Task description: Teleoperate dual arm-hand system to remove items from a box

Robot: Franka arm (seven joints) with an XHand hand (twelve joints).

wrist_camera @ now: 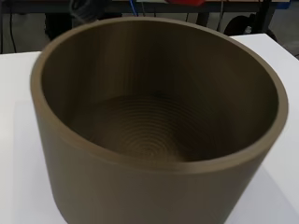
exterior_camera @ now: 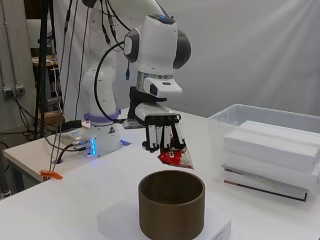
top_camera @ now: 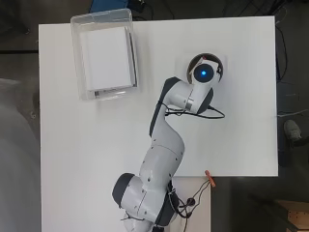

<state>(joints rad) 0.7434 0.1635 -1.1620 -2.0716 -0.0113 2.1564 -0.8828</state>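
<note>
I have the hand (exterior_camera: 159, 131) hanging above the brown pot (exterior_camera: 171, 204), fingers (exterior_camera: 156, 135) pointing down and curled together around a small packet (exterior_camera: 176, 156). The packet is red and white with a clear wrapper, and it is clear of the table, held in the air just over the pot's rim. Its long axis runs downward and slants away from the arm: the top end is tucked in among the fingers, the lower end points down and toward the far side of the pot. It touches nothing but the hand, as far as the side view shows.

The pot is a round, straight-walled cylinder standing upright on a flat white block (exterior_camera: 115, 219) on the table (top_camera: 96, 145). Through the wrist camera I look straight into the pot (wrist_camera: 154, 121): the inside shows only bare walls and a floor marked with fine rings. From overhead the arm's end covers most of the pot (top_camera: 194, 62), so only a sliver of rim shows there.

The clear plastic box (top_camera: 103, 53) sits well apart from the pot, near the table's far left corner as I see it from above. Inside it lies a stack of flat white slabs (exterior_camera: 272, 147) over a darker thin one at the bottom, filling most of its floor. In the side view the box wall (exterior_camera: 235, 112) stands behind and to the right of the pot.
</note>
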